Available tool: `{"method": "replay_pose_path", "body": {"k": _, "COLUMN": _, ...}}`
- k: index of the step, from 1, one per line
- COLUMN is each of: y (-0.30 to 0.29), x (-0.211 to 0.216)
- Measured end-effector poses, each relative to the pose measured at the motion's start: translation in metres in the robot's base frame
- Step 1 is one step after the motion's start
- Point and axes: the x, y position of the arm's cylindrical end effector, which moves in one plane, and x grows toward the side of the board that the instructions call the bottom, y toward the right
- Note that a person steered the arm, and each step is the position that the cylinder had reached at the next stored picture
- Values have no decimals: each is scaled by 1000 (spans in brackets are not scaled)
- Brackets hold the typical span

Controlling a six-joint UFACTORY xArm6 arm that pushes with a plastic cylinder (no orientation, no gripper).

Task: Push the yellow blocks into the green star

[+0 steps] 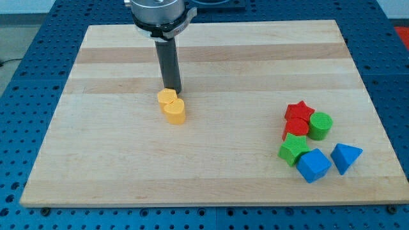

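The tip (172, 89) stands just above the yellow blocks (171, 106) (two, touching each other), holding nothing. The green star (294, 149) lies far right.

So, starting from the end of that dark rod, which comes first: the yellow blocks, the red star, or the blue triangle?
From my tip:
1. Yellow blocks, directly below it in the view, about touching.
2. Red star, far toward the view's right.
3. Blue triangle, farthest, toward the view's bottom right.

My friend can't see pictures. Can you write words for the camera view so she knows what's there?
My tip sits just above two touching yellow blocks near the middle of a wooden board. Far to the view's right, the green star is clustered with red, green and blue blocks.
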Motion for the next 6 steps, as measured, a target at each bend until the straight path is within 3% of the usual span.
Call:
{"method": "replay_pose_path", "body": {"k": 3, "y": -9, "x": 35}}
{"method": "replay_pose_path", "body": {"k": 5, "y": -72, "x": 22}}
{"method": "replay_pose_path", "body": {"k": 6, "y": -85, "x": 34}}
